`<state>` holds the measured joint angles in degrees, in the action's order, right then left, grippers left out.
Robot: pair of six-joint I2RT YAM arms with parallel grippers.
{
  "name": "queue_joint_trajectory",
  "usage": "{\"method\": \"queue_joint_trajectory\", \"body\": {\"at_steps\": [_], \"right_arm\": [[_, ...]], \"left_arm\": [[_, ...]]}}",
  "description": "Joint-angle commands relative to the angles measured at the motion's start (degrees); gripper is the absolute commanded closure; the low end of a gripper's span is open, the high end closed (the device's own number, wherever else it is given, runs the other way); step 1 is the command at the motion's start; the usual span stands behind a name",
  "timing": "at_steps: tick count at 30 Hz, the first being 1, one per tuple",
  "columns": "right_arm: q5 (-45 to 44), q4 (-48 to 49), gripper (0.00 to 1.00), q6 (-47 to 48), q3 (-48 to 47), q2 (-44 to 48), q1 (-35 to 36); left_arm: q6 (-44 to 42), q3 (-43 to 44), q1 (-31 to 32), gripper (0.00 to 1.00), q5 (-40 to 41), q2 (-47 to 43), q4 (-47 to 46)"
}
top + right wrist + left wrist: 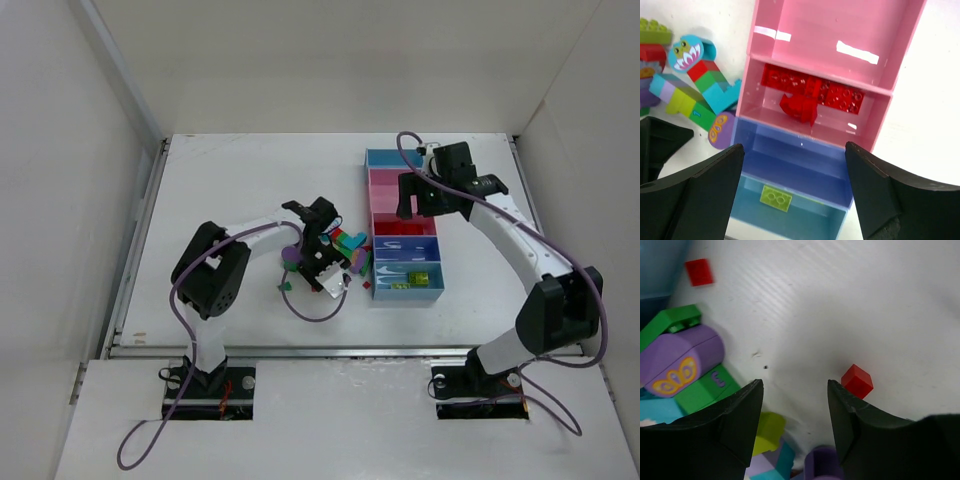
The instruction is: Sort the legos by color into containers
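A: The loose legos point(335, 250) lie heaped on the table point(230, 180), just left of the containers point(385, 158). One small red brick point(857, 381) sits apart from the heap, just beside a finger of the left gripper point(795, 390).

B: It is probably light, stiff and smooth, so it could skid or flip. It is best pinched squarely across two flat sides.

A: That gripper's jaws stand apart with nothing between them. The right gripper point(794, 147) hangs spread wide and empty over the bins, where red bricks point(810, 97) lie in one pink compartment.
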<state>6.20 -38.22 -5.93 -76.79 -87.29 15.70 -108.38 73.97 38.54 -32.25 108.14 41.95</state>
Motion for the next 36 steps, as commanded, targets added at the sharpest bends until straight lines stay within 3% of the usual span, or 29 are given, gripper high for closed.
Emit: {"method": "queue_joint_trajectory", "body": {"at_steps": [1, 12, 19, 23, 27, 30, 36], "right_arm": [[-1.01, -1.25, 0.13, 2.07, 1.47, 3.52, -0.32], [-0.92, -0.72, 0.13, 4.53, 2.26, 4.14, -0.32], [-0.40, -0.19, 0.13, 4.53, 2.79, 4.14, -0.32], [-0.40, -0.19, 0.13, 5.05, 3.32, 4.14, -0.32], [-0.40, -0.19, 0.13, 5.06, 3.85, 4.14, -0.32], [-0.40, -0.19, 0.13, 4.53, 3.85, 4.67, -0.32], [0.13, -0.19, 0.13, 4.53, 4.37, 5.20, -0.32]], "left_arm": [[-7.90, 2.84, 0.39, 0.49, 2.54, -0.30, 13.15], [-11.06, 4.60, 0.39, 0.44, 6.31, -3.36, 13.68], [-13.79, 1.00, 1.53, 0.41, 10.36, -5.40, 18.42], [-10.03, 1.00, 4.33, 0.38, 9.58, -4.17, 22.03], [-0.98, -0.50, 6.27, 0.36, 8.26, -2.68, 18.00], [5.26, -0.50, 6.28, 0.45, 8.26, -0.83, 15.54], [8.53, -3.92, 6.28, 0.61, 12.82, -0.30, 9.99]]}}
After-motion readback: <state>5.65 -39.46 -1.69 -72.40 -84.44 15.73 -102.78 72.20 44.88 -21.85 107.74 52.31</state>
